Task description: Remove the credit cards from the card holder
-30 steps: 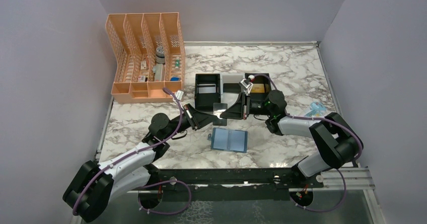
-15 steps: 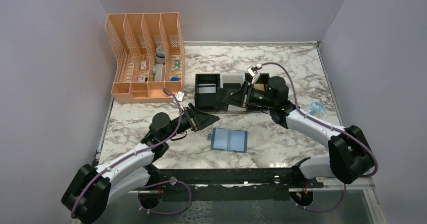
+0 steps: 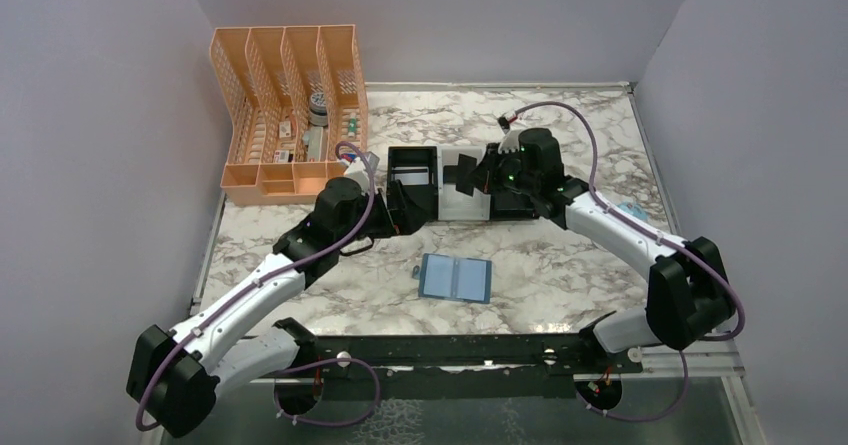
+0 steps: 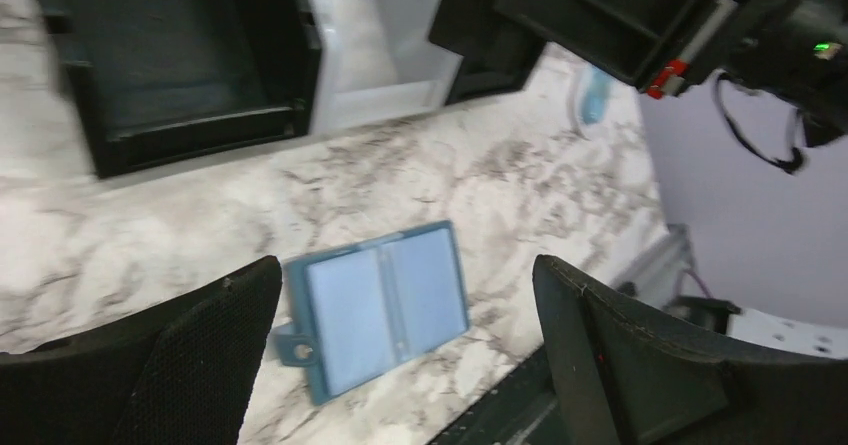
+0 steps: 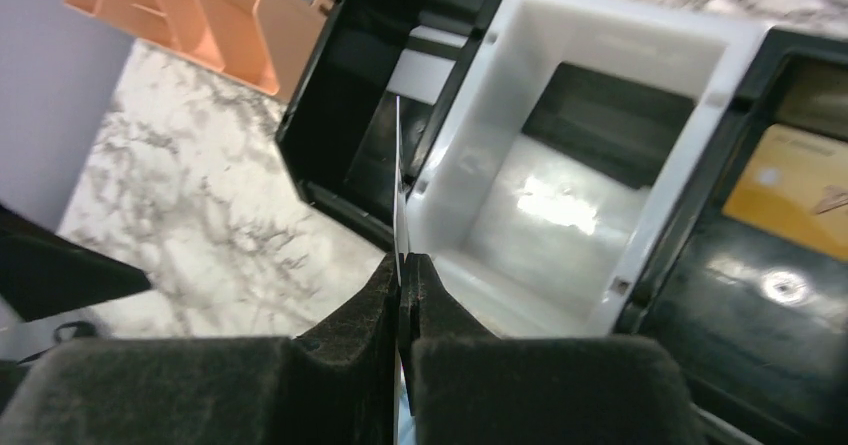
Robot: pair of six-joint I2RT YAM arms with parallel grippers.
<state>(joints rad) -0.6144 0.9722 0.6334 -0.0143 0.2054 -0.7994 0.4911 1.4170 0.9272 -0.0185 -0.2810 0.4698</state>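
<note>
The card holder [image 3: 455, 278] lies open and flat on the marble, teal-blue with pale inner panels; it also shows in the left wrist view [image 4: 380, 305]. My left gripper [image 3: 400, 205] [image 4: 405, 270] is open and empty, raised above the front of the tray's left compartment. My right gripper [image 3: 470, 175] [image 5: 403, 265] is shut on a thin card [image 5: 398, 185], seen edge-on, above the tray's middle compartment. A silver-grey card [image 3: 410, 176] lies in the left compartment. A gold card [image 5: 790, 190] lies in the right compartment.
The black-and-white three-compartment tray [image 3: 392, 193] [image 5: 590, 25] stands at mid-table. An orange mesh organiser [image 3: 290, 115] stands at the back left. A small pale-blue object [image 3: 630, 212] lies near the right wall. Purple walls enclose three sides.
My left gripper opened, let go of the card and moved back toward the tray. My right gripper kept the card and carried it from in front of the tray to above it.
</note>
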